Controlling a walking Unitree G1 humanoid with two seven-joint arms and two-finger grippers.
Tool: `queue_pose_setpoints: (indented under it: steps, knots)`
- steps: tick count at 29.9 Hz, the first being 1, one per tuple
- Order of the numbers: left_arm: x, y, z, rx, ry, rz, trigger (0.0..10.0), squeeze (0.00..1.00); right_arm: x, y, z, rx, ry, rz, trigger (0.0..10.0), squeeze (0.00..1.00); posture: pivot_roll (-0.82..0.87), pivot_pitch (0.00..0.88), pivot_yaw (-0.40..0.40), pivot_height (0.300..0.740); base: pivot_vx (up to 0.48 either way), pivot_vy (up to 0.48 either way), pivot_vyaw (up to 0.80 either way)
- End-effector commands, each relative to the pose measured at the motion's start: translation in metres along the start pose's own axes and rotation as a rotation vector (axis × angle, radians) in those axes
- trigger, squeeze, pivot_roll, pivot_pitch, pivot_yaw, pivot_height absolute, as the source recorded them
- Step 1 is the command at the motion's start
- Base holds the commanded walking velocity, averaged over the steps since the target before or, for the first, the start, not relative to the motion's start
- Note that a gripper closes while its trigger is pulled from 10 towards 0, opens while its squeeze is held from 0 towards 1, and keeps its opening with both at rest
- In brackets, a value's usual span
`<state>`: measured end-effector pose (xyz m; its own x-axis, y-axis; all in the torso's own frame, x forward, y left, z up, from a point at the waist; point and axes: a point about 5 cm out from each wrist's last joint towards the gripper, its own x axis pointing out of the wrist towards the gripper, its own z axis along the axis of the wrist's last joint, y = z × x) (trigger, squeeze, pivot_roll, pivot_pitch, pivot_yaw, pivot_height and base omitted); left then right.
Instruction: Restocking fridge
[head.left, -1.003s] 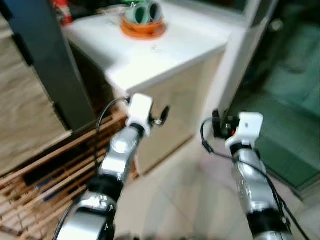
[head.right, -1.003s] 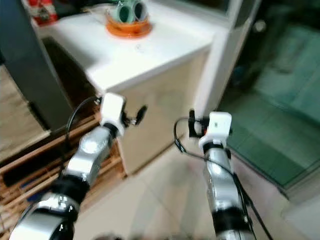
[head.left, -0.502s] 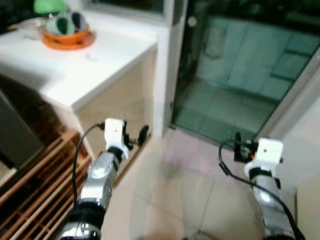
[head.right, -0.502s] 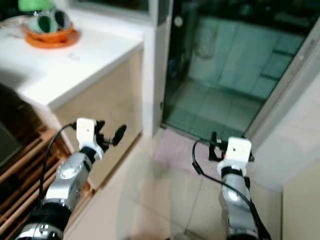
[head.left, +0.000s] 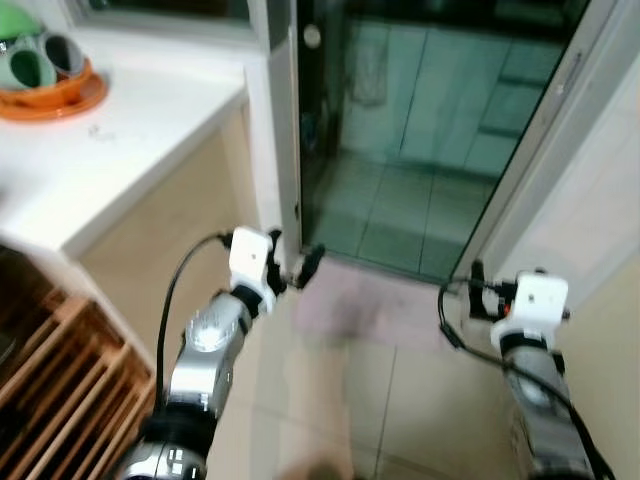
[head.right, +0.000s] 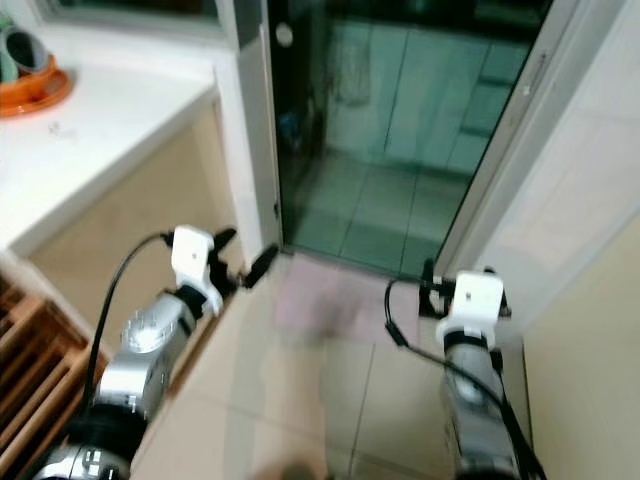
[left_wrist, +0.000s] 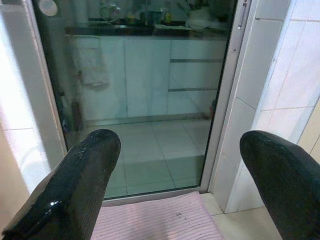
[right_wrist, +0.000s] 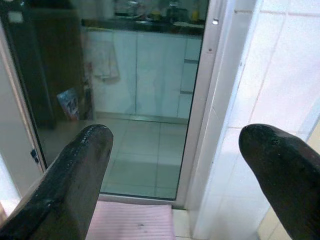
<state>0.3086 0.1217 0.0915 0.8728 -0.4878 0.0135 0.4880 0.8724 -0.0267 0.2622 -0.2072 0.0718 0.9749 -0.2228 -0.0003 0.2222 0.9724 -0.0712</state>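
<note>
Both jaws stand wide open and hold nothing. Your left gripper (left_wrist: 175, 180) shows its two black fingers (left_wrist: 75, 185) spread far apart in the left wrist view, and your right gripper (right_wrist: 175, 175) shows the same spread in the right wrist view. In the head views both silver arms reach forward at mid-height in the lower half of the frame: the left arm (head.left: 215, 335) is left of centre and the right arm (head.left: 530, 350) is at lower right, well apart from each other.

Ahead of you, across the upper middle of the frame, is a glass sliding door (head.left: 420, 130) with tiled floor and pale cabinets (left_wrist: 150, 75) seen through it. A pink mat (head.left: 360, 305) lies on the floor just before the door's threshold, between the two arms. The door's right frame (right_wrist: 205, 100) meets a white tiled wall (head.left: 590, 190) at the right edge.

At upper left you have a white table (head.left: 110, 150) carrying an orange dish (head.left: 50, 95) that holds green cups (head.left: 30, 65). A wooden slatted rack (head.left: 60, 400) sits at lower left, below the table.

No fridge can be made out in these views, nor anything to stock it with. The head views are somewhat blurred.
</note>
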Motion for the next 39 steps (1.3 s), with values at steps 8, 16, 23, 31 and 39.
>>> queue_pose_setpoints:
  steps: [8,16,23,31,39]
  knots:
    - [0.01,-0.004,0.005,0.01,-0.004,0.005,10.0,0.0,0.004,-0.004,0.002,0.009,-0.001,-0.016,10.0,0.0,-0.12,0.0,0.012,0.697,0.48,0.0,-0.25]
    - [0.019,-0.012,0.011,-0.003,-0.015,-0.046,10.0,0.0,0.007,0.0,0.003,-0.04,0.002,-0.002,10.0,0.0,-0.12,0.0,0.012,0.673,0.48,0.0,0.0]
    - [0.026,-0.02,0.014,0.02,-0.013,-0.101,10.0,0.0,0.007,0.002,0.001,-0.025,0.013,-0.001,10.0,0.0,-0.13,0.0,0.019,0.673,0.48,0.0,-0.15]
    - [0.028,-0.017,0.016,0.003,-0.014,-0.09,10.0,0.0,0.008,0.004,0.004,-0.058,-0.011,0.008,10.0,0.0,-0.13,0.0,0.016,0.673,0.479,0.0,-0.38]
    - [0.027,-0.017,0.015,0.01,-0.015,-0.082,10.0,0.0,0.009,0.0,0.005,-0.053,-0.011,-0.006,10.0,0.07,-0.13,0.0,0.015,0.683,0.306,0.0,0.0]
